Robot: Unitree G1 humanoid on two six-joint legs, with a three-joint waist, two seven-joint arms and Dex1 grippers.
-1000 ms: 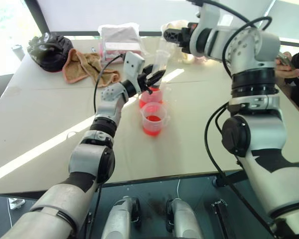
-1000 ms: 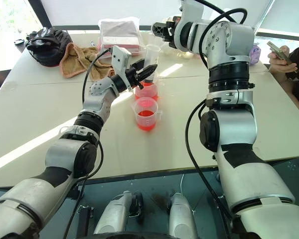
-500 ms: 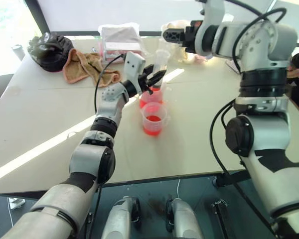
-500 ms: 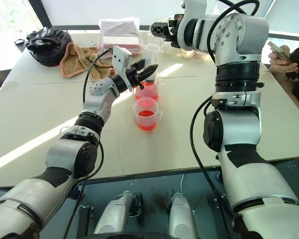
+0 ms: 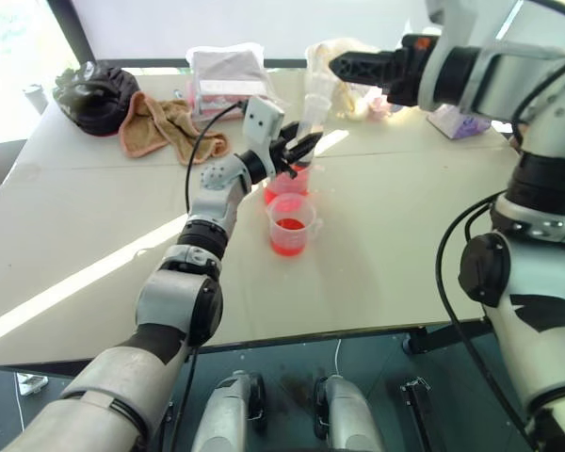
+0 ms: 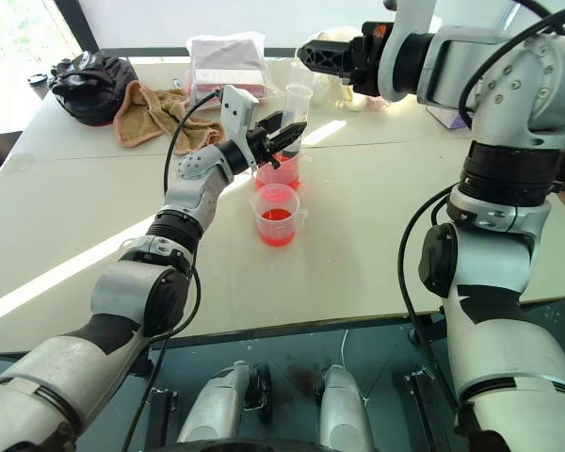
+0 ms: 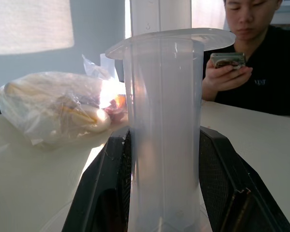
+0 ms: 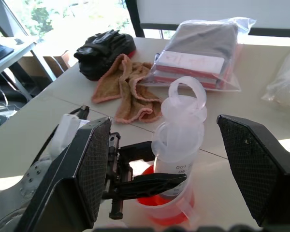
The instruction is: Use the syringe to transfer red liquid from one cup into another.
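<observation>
- While the syringe [image 6: 294,115] is held upright over the larger beaker [image 6: 277,171] of red liquid [image 6: 275,175], its barrel is clamped by the left gripper [image 6: 281,141].
- The right gripper [image 6: 322,56] is kept wide open above, well apart from the smaller beaker [image 6: 276,215].

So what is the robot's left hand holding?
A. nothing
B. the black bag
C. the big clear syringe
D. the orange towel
C: the left gripper is shut on the syringe, which stands upright over the cup of red liquid; the towel and black bag lie untouched behind.
</observation>
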